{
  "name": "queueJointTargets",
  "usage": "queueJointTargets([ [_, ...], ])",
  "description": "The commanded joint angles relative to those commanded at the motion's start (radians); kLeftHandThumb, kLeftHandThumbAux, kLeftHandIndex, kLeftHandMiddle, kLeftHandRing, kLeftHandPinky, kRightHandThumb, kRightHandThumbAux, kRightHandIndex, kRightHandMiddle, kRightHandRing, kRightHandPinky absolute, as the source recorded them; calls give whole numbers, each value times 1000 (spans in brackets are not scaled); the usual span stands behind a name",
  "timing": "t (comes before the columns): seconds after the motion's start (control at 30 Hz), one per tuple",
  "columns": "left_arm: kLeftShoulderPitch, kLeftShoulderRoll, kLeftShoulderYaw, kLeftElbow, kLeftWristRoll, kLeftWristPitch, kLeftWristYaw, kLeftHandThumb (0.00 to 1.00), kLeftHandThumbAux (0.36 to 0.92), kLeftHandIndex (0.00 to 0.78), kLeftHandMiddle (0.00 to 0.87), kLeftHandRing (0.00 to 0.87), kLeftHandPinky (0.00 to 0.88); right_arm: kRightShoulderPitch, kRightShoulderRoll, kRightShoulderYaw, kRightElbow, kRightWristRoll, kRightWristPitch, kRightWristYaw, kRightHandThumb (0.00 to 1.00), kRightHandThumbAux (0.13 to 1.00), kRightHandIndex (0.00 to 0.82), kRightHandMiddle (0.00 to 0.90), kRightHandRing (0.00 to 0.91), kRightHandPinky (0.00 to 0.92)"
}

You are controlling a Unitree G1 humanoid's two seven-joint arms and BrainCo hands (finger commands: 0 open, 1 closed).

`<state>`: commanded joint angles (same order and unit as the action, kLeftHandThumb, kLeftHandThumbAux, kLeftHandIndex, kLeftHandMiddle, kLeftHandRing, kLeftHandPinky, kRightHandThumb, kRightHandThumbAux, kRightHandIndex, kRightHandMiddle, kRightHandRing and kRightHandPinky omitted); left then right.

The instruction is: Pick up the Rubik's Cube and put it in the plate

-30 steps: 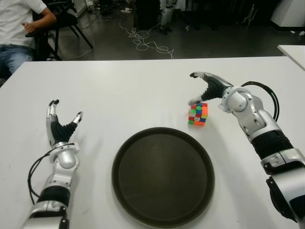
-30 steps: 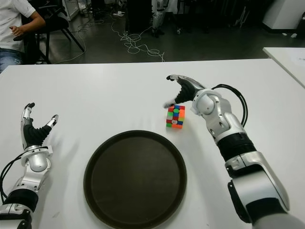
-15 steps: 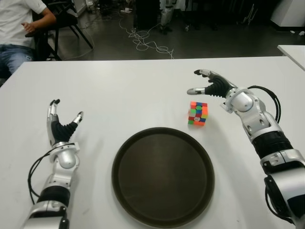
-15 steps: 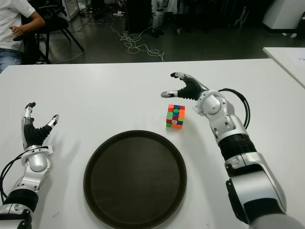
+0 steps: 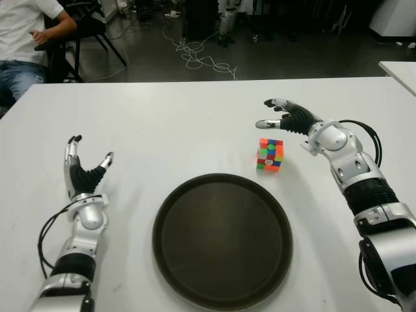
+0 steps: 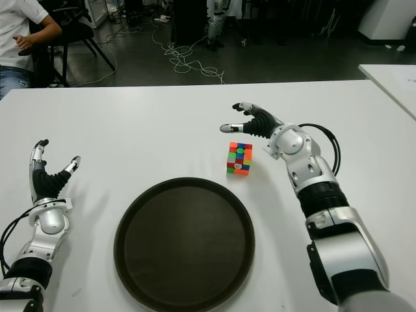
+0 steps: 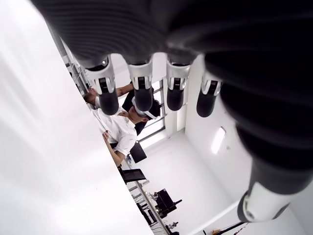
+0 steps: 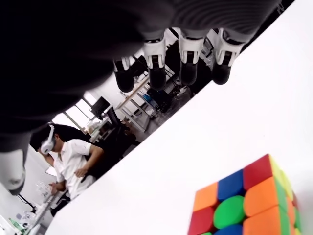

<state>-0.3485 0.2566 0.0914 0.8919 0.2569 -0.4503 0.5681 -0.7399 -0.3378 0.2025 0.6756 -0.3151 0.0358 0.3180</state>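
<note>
The Rubik's Cube [image 5: 270, 155] stands on the white table [image 5: 182, 123], just beyond the upper right rim of the round dark plate [image 5: 222, 240]. My right hand [image 5: 281, 114] hovers above and slightly behind the cube, fingers spread, holding nothing. In the right wrist view the cube [image 8: 247, 200] sits below the spread fingers [image 8: 157, 67], apart from them. My left hand [image 5: 83, 170] shows at the table's left side, fingers pointing up and relaxed, empty.
A person in a white shirt [image 5: 26, 26] sits on a chair beyond the table's far left corner. Cables [image 5: 198, 57] lie on the floor behind the table. Another white table [image 5: 400, 70] edges in at far right.
My right hand has lifted off the cube and drawn back, opening from a touch on its top to a hover behind it. The cube stays in place. The left hand has not moved.
</note>
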Motion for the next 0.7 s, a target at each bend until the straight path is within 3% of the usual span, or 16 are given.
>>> queueJointTargets([
  [0.4, -3, 2, -2, 9, 5, -19, 9, 0, 652, 21, 19, 8, 30, 13, -2, 1, -14, -5, -6, -14, 0, 479, 0, 0, 0, 0],
  [0.7, 3, 3, -7, 0, 10, -12, 4, 0, 668, 13, 14, 2, 24, 27, -10, 21, -64, -32, 22, -8, 0, 484, 0, 0, 0, 1],
])
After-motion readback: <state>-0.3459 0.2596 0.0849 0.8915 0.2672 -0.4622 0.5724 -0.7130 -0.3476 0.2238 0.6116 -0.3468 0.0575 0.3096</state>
